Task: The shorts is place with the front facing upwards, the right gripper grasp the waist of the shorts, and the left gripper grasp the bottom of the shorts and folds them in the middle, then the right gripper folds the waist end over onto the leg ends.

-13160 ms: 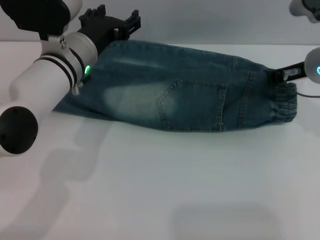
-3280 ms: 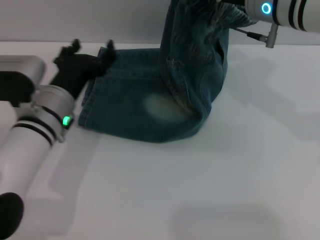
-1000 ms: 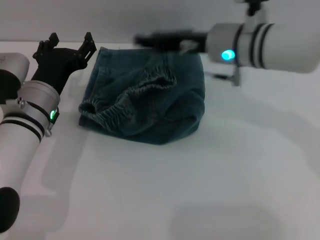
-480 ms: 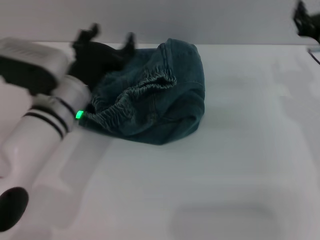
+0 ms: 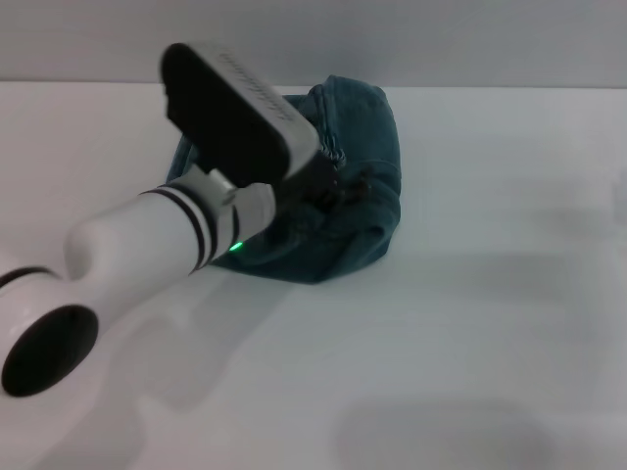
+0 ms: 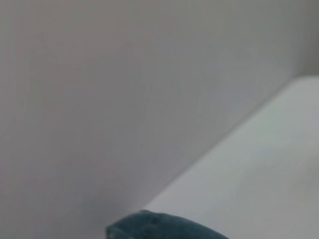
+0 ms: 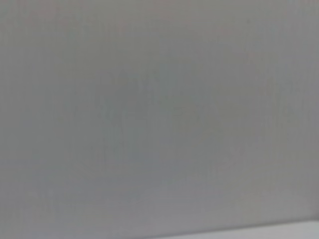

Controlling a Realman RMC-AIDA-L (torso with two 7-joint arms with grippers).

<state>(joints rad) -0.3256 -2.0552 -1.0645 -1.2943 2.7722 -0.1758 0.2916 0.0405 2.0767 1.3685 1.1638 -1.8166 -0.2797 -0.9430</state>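
A plain grey wall stands behind a white table [image 5: 470,323], whose matte top carries soft shadows and nothing but the garment and the arm reaching over it. The shorts [image 5: 367,186] lie as a compact blue denim bundle on the far half of the table, a little toward eleven o'clock from its centre, the fabric doubled and lumpy rather than spread flat. The left arm [image 5: 147,255], white with black rings and a green ring light, comes in from about seven o'clock and lies across the bundle's near-left part, so its wrist block hides much of the denim. The left pincer [image 5: 338,186] sits at the middle of the bundle, right at the cloth; dark finger parts show there, and they are wide apart, but I cannot tell whether they are nipping fabric. The left wrist view shows only the wall, a strip of table and a rounded fold of denim at the edge. The right pincer appears in no view, and the right wrist view faces bare grey wall, with only a thin strip of table at its edge. Judged from the lie of the cloth, both folds look done: the garment is a short thick packet, though the waistband and leg hems cannot be picked out under the arm. What seems left is tidying or pressing the pile, then clearing the left arm away.
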